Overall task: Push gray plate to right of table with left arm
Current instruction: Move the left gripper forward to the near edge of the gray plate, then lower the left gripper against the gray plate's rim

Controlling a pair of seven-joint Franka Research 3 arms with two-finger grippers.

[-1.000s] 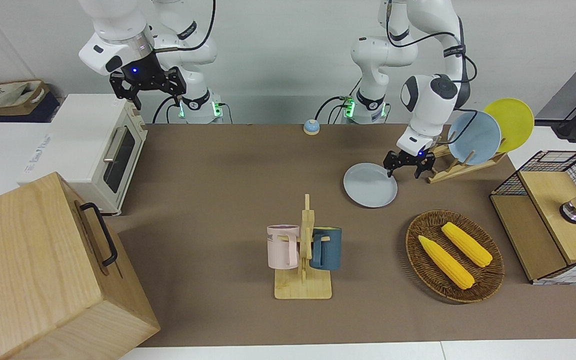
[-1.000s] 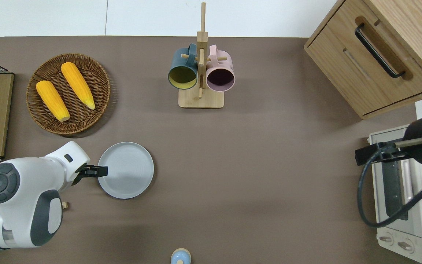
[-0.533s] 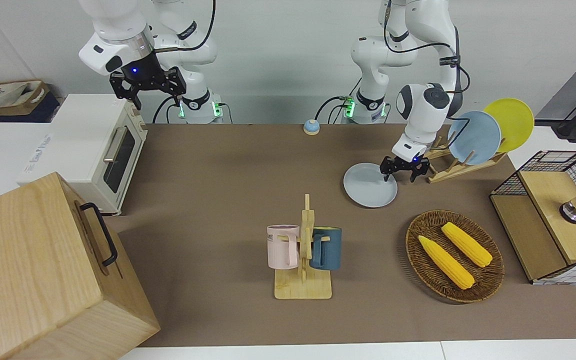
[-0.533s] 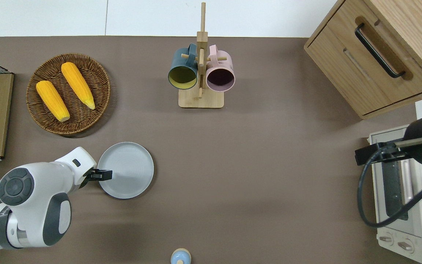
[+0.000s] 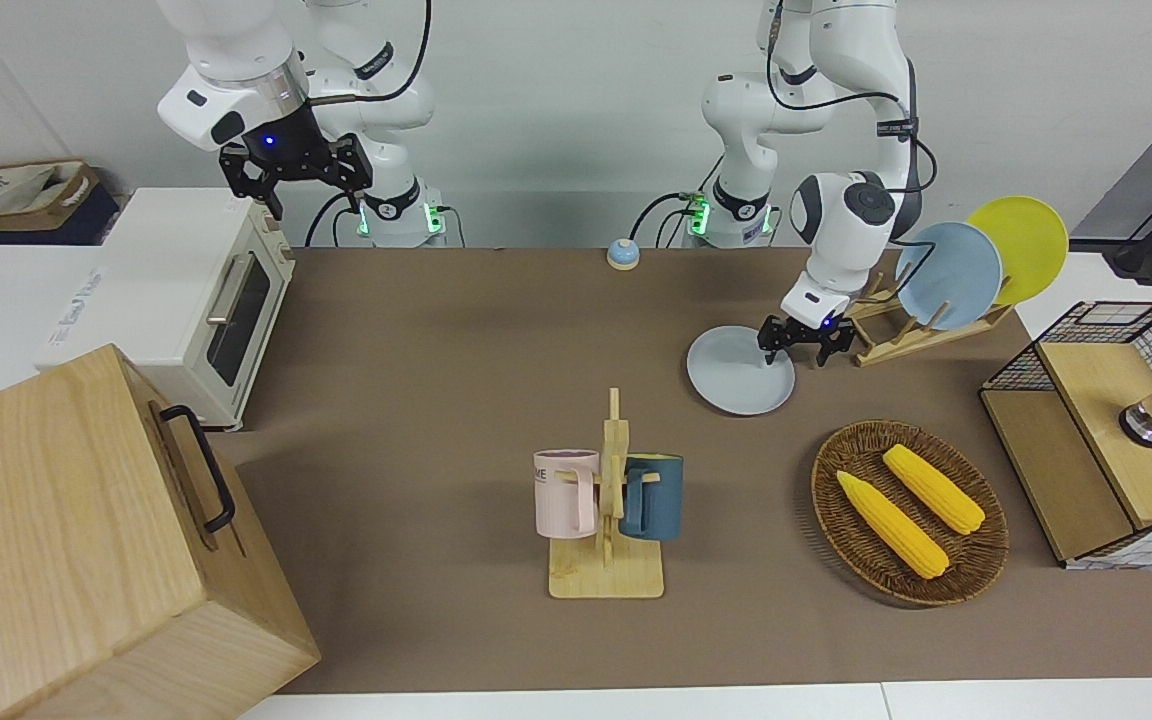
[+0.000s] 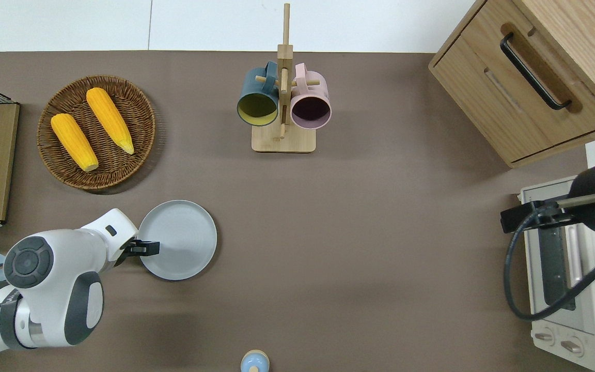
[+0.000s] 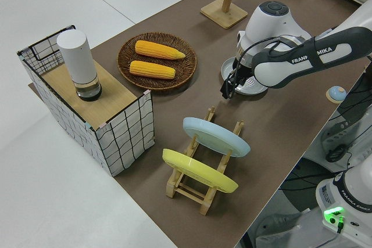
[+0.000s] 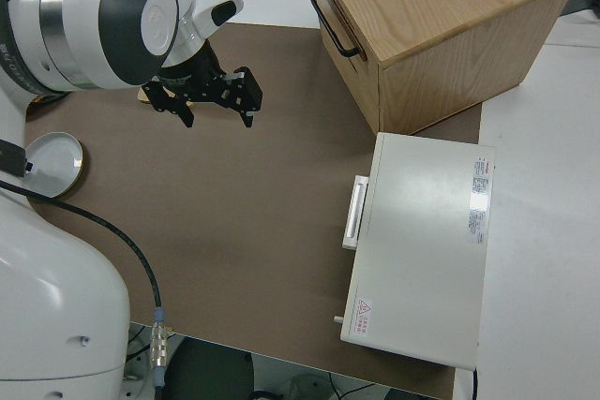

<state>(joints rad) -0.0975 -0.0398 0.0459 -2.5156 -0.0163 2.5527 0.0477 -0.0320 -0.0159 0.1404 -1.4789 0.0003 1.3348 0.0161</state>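
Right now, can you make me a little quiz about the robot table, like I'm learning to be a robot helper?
1. True or false: the gray plate lies flat on the table.
2. Which gripper is at the gray plate's rim? A) left gripper B) right gripper
3. Fill in: the wicker basket holds two ears of ____.

Key:
1. True.
2. A. The left gripper is at the rim on the left arm's end; the right arm is parked.
3. Corn.
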